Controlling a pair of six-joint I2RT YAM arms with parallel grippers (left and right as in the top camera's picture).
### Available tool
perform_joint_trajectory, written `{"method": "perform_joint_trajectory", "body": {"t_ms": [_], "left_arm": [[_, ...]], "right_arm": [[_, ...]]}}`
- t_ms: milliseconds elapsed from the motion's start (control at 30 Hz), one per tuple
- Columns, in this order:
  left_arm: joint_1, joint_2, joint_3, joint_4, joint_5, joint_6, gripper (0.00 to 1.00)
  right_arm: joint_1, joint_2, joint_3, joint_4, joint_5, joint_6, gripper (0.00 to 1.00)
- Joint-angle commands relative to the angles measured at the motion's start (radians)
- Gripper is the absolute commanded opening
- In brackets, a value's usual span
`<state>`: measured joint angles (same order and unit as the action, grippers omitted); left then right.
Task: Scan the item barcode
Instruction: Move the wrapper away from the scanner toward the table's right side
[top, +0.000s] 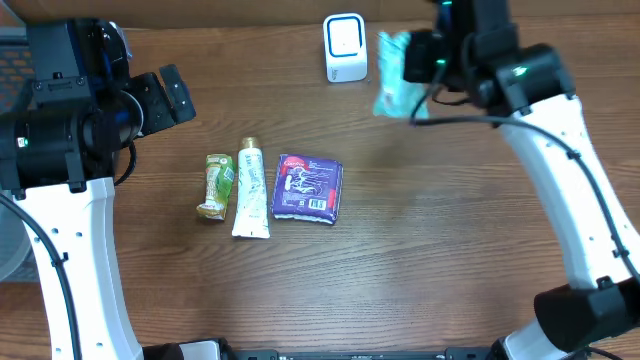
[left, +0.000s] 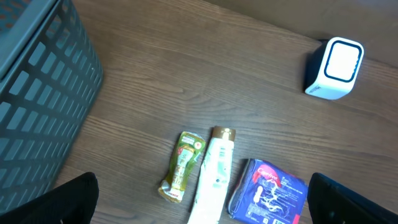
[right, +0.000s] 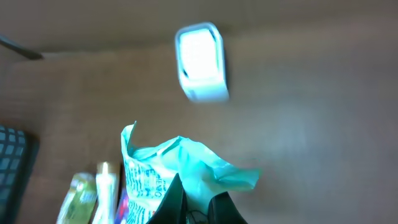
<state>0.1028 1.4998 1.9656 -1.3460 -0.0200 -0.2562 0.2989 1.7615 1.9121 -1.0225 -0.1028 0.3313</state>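
The wooden table (top: 420, 260) carries all items. A grey slatted basket (left: 37, 93) stands left of them. Left gripper (top: 168, 97): jaws wide, holding nothing. Right gripper (right: 196, 199): jaws pinched on a crumpled teal packet (right: 168, 165), held aloft just right of the white scanner (top: 345, 47); its print is blurred. The purple pack (top: 308, 188) bears illegible red script. The white tube (top: 251, 190) lies between it and the green tube (top: 215, 186).

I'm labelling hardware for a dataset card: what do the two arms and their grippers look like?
The left arm and right arm have smooth white link shells with black joint housings, each showing a small green light. Thin black cables run along the white links. The left gripper and right gripper are black.
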Motion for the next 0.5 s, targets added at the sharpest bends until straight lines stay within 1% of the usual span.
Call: {"method": "perform_joint_trajectory", "body": {"t_ms": [0,67,200,367,467], "left_arm": [[0.002,-0.006,0.007,0.003,-0.006,-0.01,1.0],[0.002,-0.006,0.007,0.003,-0.006,-0.01,1.0],[0.002,-0.006,0.007,0.003,-0.006,-0.01,1.0],[0.002,-0.006,0.007,0.003,-0.006,-0.01,1.0],[0.002,-0.006,0.007,0.003,-0.006,-0.01,0.99]], "right_arm": [[-0.057,0.016,-0.042,-0.04,-0.118,0.088,0.04],[-0.098,0.016,-0.074,-0.065,-0.119,0.085,0.04],[-0.171,0.014,-0.171,-0.046,-0.128,0.08,0.04],[-0.248,0.014,-0.312,0.015,-0.186,0.061,0.04],[-0.288,0.014,-0.426,0.084,-0.22,0.062,0.04]]}}
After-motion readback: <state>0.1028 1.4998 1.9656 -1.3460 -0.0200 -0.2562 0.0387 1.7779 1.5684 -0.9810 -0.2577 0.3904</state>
